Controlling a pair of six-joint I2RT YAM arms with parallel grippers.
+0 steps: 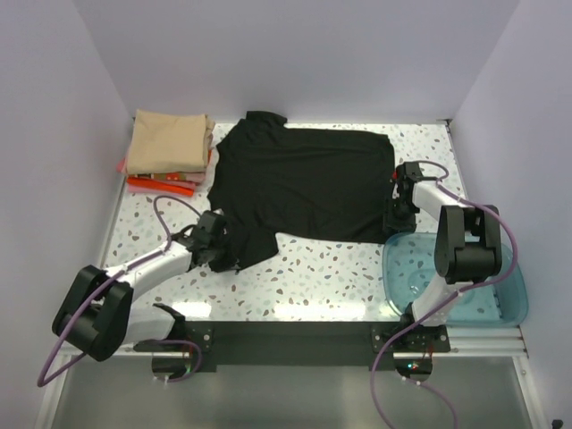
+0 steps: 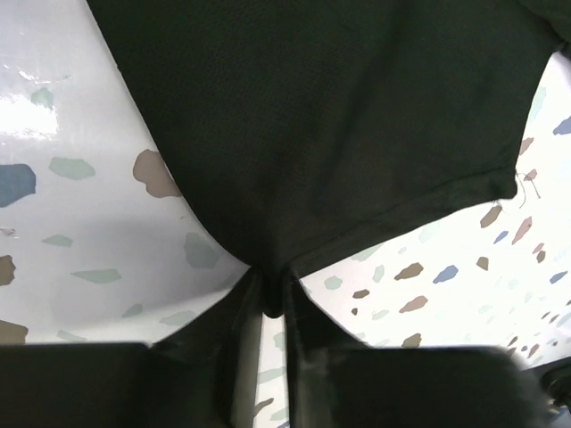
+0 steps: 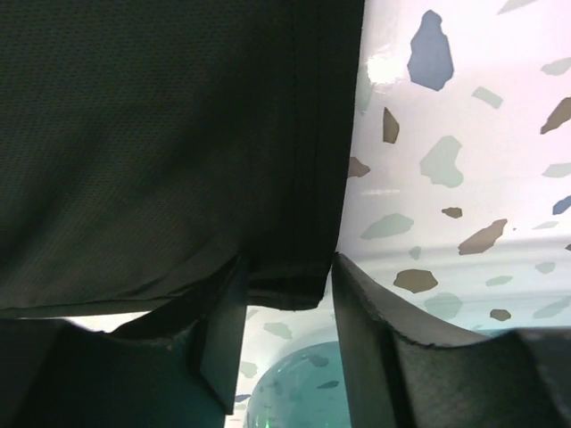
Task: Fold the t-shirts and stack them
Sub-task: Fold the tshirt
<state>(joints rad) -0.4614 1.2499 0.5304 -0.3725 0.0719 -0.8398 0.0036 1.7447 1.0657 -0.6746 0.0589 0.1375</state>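
The black t-shirt (image 1: pixel 304 183) lies spread flat across the middle of the table. My left gripper (image 1: pixel 219 246) is shut on its near-left corner; in the left wrist view the jaws (image 2: pixel 272 285) pinch a point of the black cloth (image 2: pixel 321 116). My right gripper (image 1: pixel 398 210) is at the shirt's right edge. In the right wrist view it (image 3: pixel 285 272) is open, with the hem corner of the black shirt (image 3: pixel 161 134) between the jaws. The folded tan-beige t-shirt (image 1: pixel 170 143) sits on the red-orange t-shirt (image 1: pixel 156 185) at the back left.
A translucent teal plastic bowl (image 1: pixel 456 281) stands at the near right, just under and beside the right arm, and shows below the right jaws (image 3: pixel 303 383). White walls close in the speckled table (image 1: pixel 322 277) on three sides.
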